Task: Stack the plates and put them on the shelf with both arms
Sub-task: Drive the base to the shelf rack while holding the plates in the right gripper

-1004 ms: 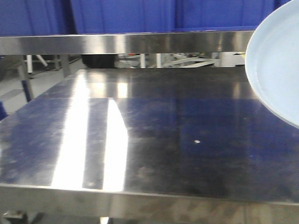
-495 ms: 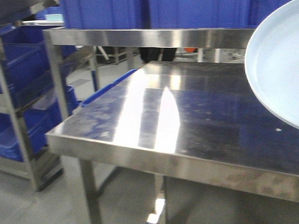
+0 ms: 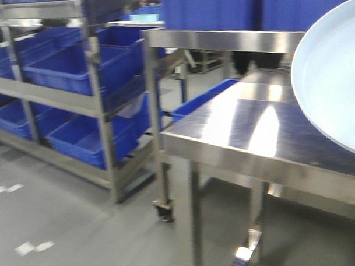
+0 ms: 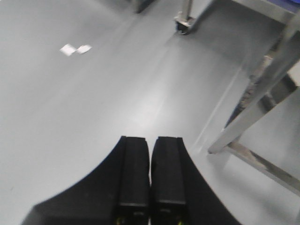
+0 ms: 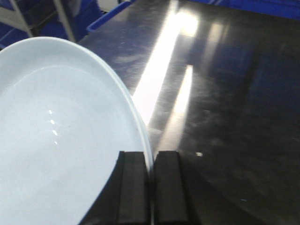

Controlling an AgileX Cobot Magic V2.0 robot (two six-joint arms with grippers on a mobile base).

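Dark steel tabletop (image 5: 225, 93); right end effector (image 5: 151, 161) clamps plate (image 5: 61, 131) rim.

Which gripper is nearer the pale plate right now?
Right. The right gripper is clamped on the plate at its rim, above the steel tabletop. The left gripper is shut on nothing, over grey floor beside a table leg, no plate in its view.
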